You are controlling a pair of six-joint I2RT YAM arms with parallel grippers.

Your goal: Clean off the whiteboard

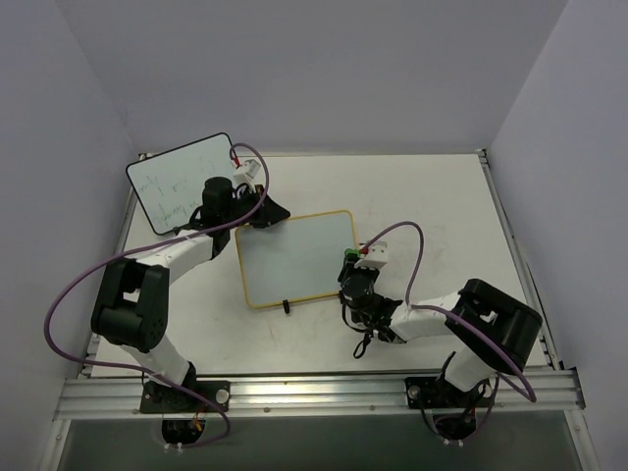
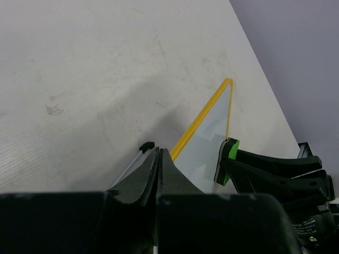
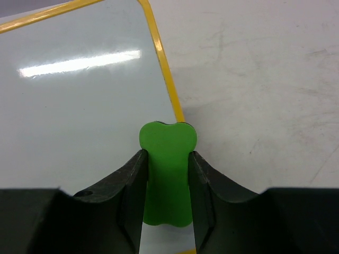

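Note:
The yellow-framed whiteboard (image 1: 292, 263) stands tilted at the table's middle, its surface looking blank. My right gripper (image 1: 349, 263) is shut on a green eraser (image 3: 167, 138) and holds it on the board just inside the right edge. In the right wrist view the gripper (image 3: 166, 154) clamps the eraser from both sides beside the yellow frame (image 3: 161, 69). My left gripper (image 1: 275, 211) rests at the board's far left corner. In the left wrist view its jaws (image 2: 158, 152) are pressed together, next to a black clip foot (image 2: 146, 145); the eraser (image 2: 229, 159) shows beyond.
A black-framed whiteboard (image 1: 182, 182) with faint writing leans at the far left, behind my left arm. A second black clip foot (image 1: 286, 306) sits on the yellow board's near edge. Purple cables loop beside both arms. The metal rail (image 1: 314, 392) runs along the near edge.

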